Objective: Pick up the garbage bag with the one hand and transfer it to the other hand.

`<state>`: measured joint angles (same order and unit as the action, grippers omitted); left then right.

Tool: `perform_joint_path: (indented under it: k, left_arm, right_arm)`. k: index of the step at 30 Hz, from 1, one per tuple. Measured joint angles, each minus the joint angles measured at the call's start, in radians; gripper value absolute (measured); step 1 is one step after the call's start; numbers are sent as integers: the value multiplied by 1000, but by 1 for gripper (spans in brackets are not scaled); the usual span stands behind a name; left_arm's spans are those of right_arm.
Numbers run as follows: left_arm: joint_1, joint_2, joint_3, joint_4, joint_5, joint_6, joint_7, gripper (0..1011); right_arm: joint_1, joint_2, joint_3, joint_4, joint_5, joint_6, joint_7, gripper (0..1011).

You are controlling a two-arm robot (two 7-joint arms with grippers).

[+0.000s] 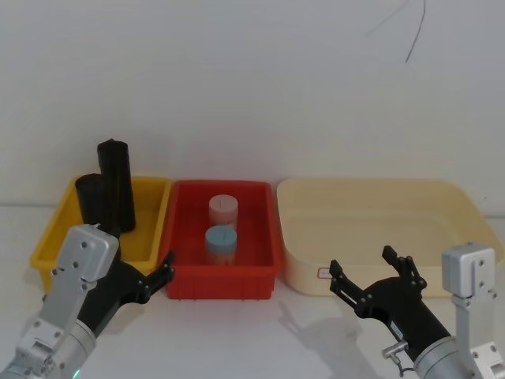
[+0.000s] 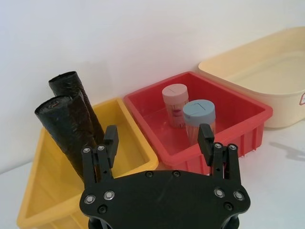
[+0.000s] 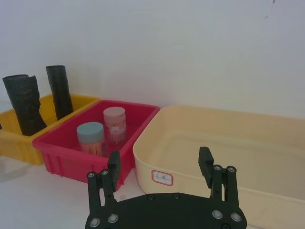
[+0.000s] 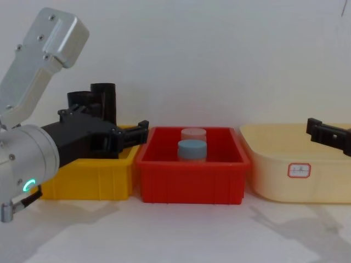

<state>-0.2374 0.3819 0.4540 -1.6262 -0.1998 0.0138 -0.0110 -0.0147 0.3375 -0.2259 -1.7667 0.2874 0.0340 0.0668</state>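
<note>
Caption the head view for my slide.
Before the pickup: left claw and right claw open and empty; two black garbage bag rolls stand untouched in the yellow bin.

The front garbage bag roll [image 1: 92, 199] and the rear roll [image 1: 116, 178] are matte black. The 3 bins are plain: yellow bin [image 1: 49, 241], red bin [image 1: 221, 283], cream bin [image 1: 379, 229]. 1 jar has a blue lid [image 1: 221, 235], 1 a pink lid [image 1: 223, 204]. The left gripper [image 1: 158, 272] and right gripper [image 1: 361, 264] are black.

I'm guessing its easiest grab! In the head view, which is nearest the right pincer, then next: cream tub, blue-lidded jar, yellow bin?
1. Cream tub: right, just beyond the right pincer.
2. Blue-lidded jar: middle, red bin.
3. Yellow bin: far left.
</note>
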Motion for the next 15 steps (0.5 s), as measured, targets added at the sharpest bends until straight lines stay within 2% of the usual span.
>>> perform_joint_path:
  k: [9, 15]
  left_arm:
    - [-1, 3, -15, 9, 15, -19, 11, 1000]
    - [9, 14, -40, 18, 22, -33, 27, 1000]
  right_arm:
    - [0, 0, 0, 0, 0, 0, 0, 1001]
    - [0, 0, 0, 0, 0, 0, 0, 1001]
